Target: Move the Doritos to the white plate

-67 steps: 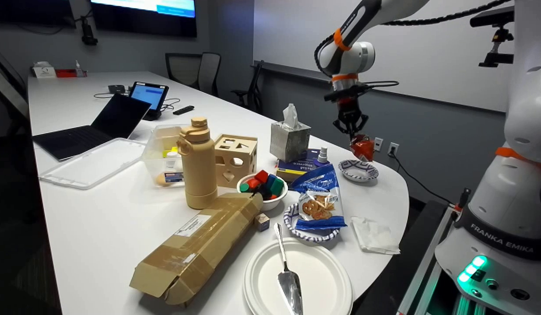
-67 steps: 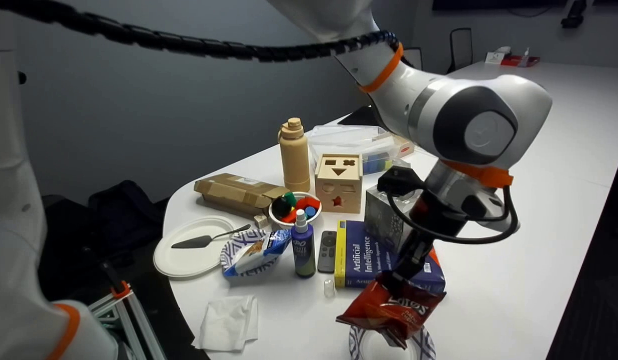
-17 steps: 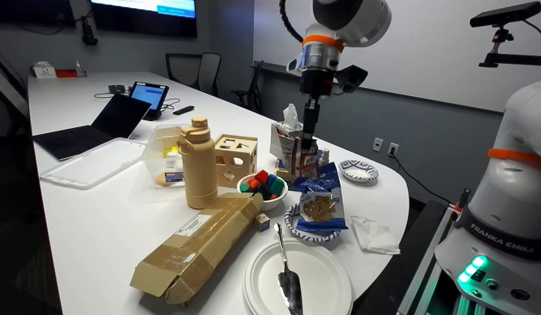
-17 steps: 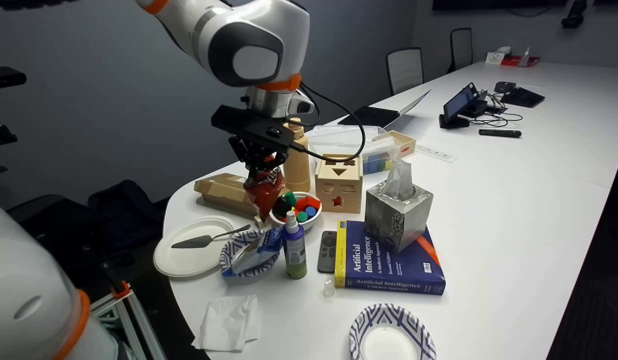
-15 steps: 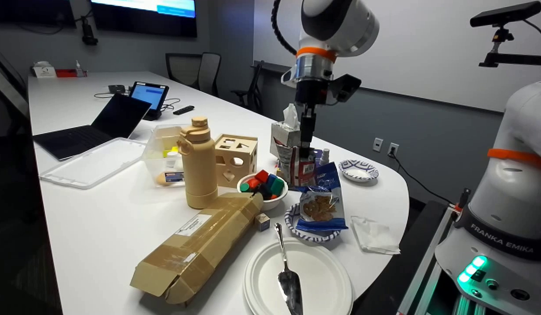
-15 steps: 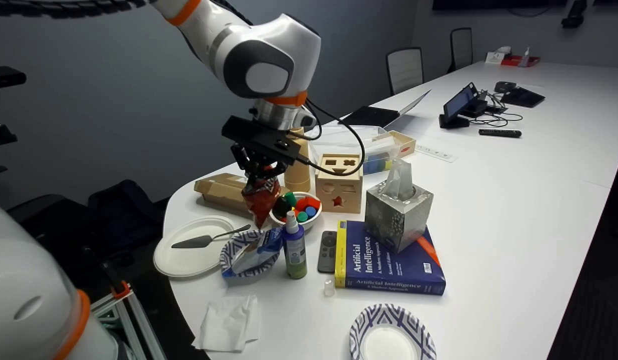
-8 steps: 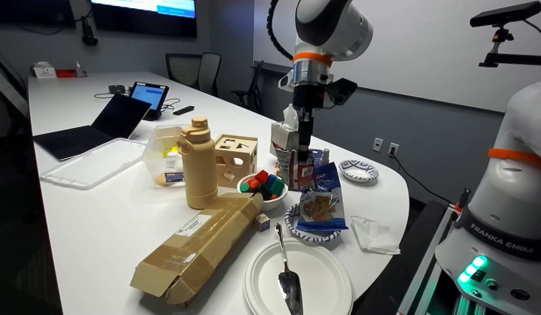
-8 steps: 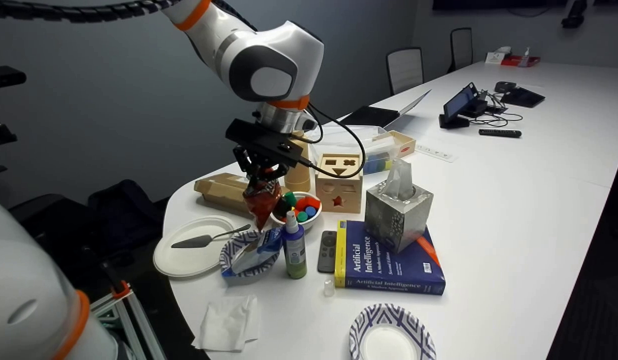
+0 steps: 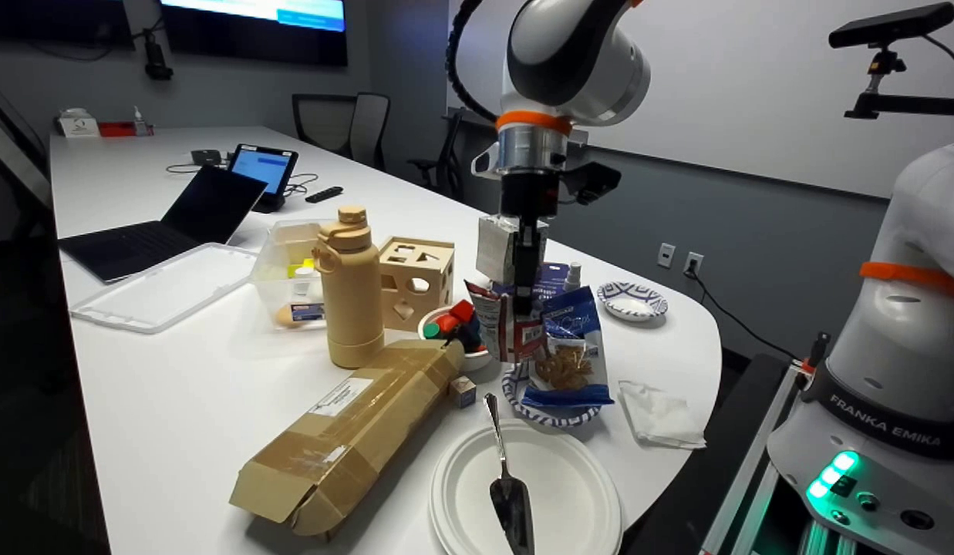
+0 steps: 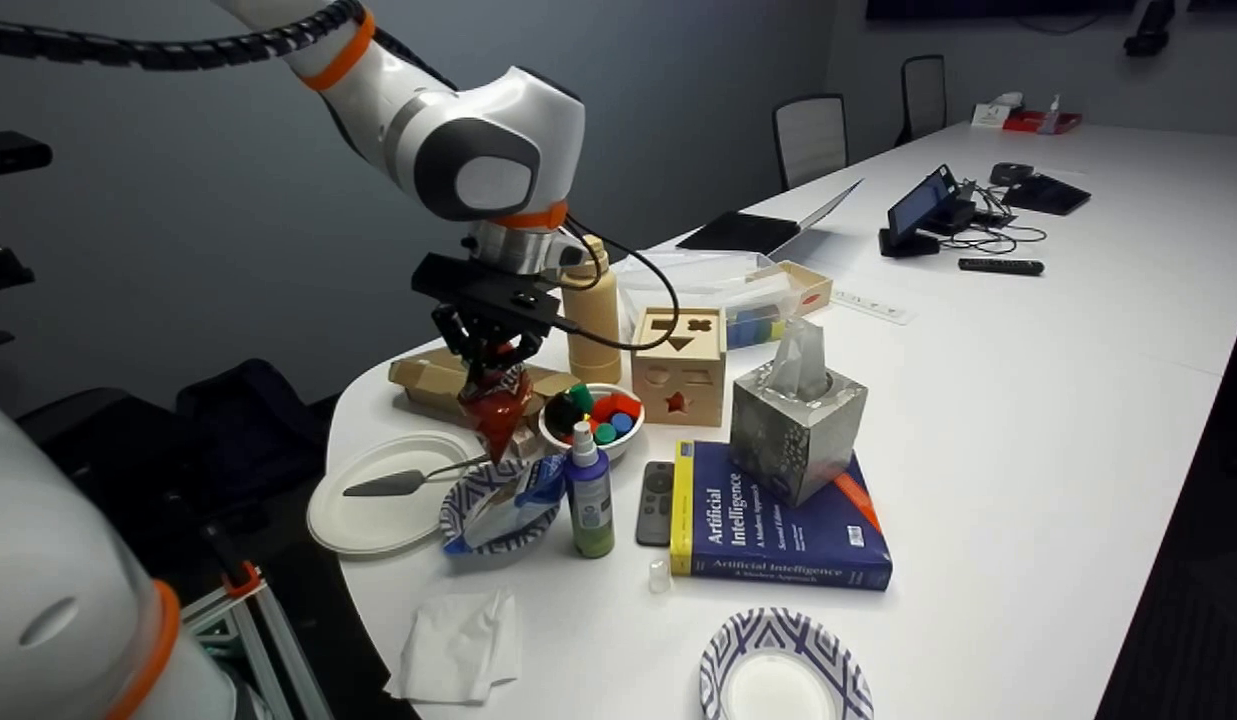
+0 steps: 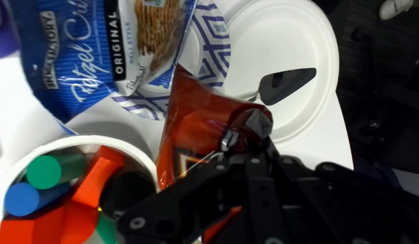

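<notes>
The Doritos bag, small and dark red, hangs in my gripper and shows in both exterior views (image 9: 498,331) (image 10: 496,412) and in the wrist view (image 11: 202,115). My gripper (image 11: 246,145) is shut on the bag's upper part; its fingertips are partly hidden by crumpled foil. The gripper also shows in both exterior views (image 9: 524,301) (image 10: 490,372). The bag is above the table, beside the blue snack bag and the bowl of blocks. The large white plate (image 9: 573,493) lies on the table near the bag, also seen in the wrist view (image 11: 294,40). A cake server (image 9: 510,501) rests on it.
A blue pretzel bag (image 9: 573,354) leans on a patterned dish (image 9: 554,416) beside the plate. A bowl of blocks (image 10: 633,440), a cardboard box (image 9: 353,432), a tan bottle (image 9: 353,301) and a purple spray bottle (image 10: 590,500) stand close by. A tissue box (image 10: 793,440) sits on a book.
The gripper has carried the Doritos from above the far patterned dish, past the spray bottle, toward the white plate. In the last half second it moved closer to the plate. The grip stays shut.
</notes>
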Robot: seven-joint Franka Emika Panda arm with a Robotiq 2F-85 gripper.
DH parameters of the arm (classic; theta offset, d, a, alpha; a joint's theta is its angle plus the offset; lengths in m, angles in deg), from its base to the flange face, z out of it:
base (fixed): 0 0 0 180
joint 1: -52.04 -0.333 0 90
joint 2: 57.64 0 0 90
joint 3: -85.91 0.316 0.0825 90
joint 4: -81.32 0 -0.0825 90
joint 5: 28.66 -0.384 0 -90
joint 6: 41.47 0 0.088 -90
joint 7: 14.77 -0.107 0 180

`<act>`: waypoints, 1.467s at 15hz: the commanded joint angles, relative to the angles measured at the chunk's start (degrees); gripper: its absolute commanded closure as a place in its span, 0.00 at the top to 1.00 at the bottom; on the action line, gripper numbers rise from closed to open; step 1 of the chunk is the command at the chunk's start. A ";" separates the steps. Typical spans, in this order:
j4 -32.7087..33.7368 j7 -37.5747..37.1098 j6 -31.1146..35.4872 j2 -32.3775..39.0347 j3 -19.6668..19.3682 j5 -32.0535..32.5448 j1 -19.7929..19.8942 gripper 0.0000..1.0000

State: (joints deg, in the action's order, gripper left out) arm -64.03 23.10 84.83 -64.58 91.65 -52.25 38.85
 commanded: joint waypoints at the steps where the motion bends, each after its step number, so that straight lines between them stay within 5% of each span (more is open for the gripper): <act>1: -4.48 -3.47 5.02 -1.53 3.77 -3.16 -2.28 0.01; 9: -8.98 -1.26 6.72 -0.41 5.73 -14.45 -4.80 0.01; 22: -5.48 5.71 7.40 11.71 5.53 -20.13 0.18 0.01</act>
State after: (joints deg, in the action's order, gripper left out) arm -71.31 26.48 92.13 -56.19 96.97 -70.77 37.58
